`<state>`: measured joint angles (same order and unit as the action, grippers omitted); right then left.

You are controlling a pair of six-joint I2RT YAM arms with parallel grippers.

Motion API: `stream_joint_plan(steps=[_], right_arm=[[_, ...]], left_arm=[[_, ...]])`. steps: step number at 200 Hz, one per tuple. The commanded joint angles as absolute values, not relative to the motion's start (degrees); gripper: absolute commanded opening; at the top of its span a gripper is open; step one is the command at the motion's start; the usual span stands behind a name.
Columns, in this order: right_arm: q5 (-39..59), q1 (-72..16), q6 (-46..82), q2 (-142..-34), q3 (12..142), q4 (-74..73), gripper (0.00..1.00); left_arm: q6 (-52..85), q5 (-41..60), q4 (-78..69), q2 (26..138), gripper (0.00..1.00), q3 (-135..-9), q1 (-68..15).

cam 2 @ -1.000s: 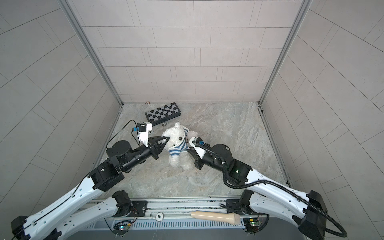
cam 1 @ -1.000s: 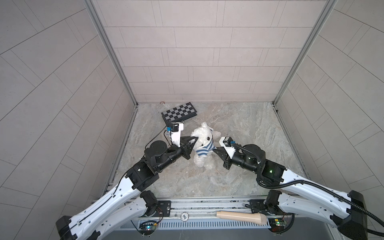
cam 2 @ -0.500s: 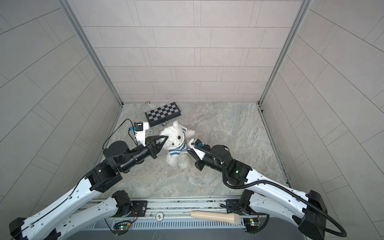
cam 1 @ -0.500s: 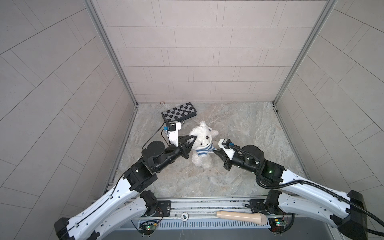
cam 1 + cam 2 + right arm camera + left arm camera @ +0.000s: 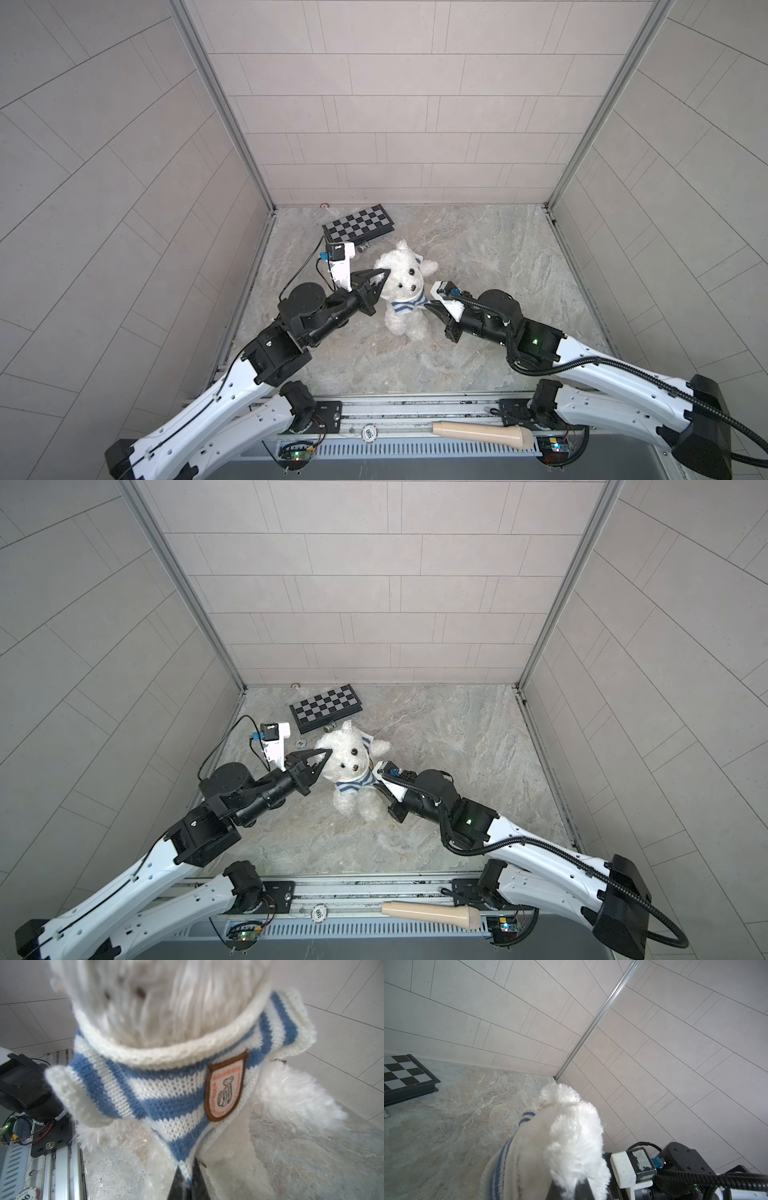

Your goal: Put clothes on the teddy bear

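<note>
The teddy bear (image 5: 405, 278) stands upright on the marbled floor (image 5: 498, 266), between the two arms and just in front of the chessboard (image 5: 359, 222). The striped shirt (image 5: 158, 1093) sits bunched around its neck and upper chest, badge (image 5: 225, 1086) facing forward. The left gripper (image 5: 385, 272) is clamped on white fur beside the head. The right gripper (image 5: 184, 1185) pinches the shirt's lower hem.

A black-and-grey chessboard (image 5: 358, 222) (image 5: 326, 707) lies left of centre in both top views, near the back wall. A small metal piece (image 5: 363, 247) sits just below it. A beige handle (image 5: 482, 432) rests on the rail at the bottom. A poker chip (image 5: 27, 1193) shows lower left in the right wrist view.
</note>
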<state>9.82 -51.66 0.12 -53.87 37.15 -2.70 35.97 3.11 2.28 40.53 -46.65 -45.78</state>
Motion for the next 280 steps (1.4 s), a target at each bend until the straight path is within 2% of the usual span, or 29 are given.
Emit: stream_joint_plan(steps=[1, 21, 55, 85, 124, 178, 251, 280], right_arm=[[13.0, -52.3, -1.6, -53.1, 36.1, 0.3, 0.00], [13.2, -54.1, -2.6, -51.0, 35.8, -1.8, 0.06], [11.4, -55.2, -2.7, -48.3, 35.8, -1.6, 0.32], [10.3, -56.0, -2.2, -45.7, 35.8, -3.3, 0.45], [9.4, -57.8, -1.2, -47.3, 35.8, -9.4, 0.46], [6.3, -60.6, -1.9, -54.7, 38.2, -19.3, 0.46], [-0.9, -62.8, -1.5, -60.9, 40.3, -24.9, 0.44], [-3.2, -62.8, -1.5, -62.5, 41.2, -24.3, 0.37]], left_arm=[[37.7, 0.8, -6.0, 38.6, 0.00, -49.8, -45.4], [38.5, 0.4, -6.5, 38.7, 0.00, -49.2, -45.4], [39.1, -0.8, -6.4, 38.9, 0.00, -48.2, -45.4], [40.9, -1.8, -7.2, 39.4, 0.00, -46.9, -45.2], [45.0, -2.8, -8.4, 40.7, 0.00, -45.9, -45.3], [48.3, -7.7, -5.5, 41.2, 0.00, -45.0, -45.9], [49.5, -9.0, -5.4, 42.8, 0.00, -44.4, -46.6], [49.7, -8.4, -6.1, 43.1, 0.00, -44.2, -46.6]])
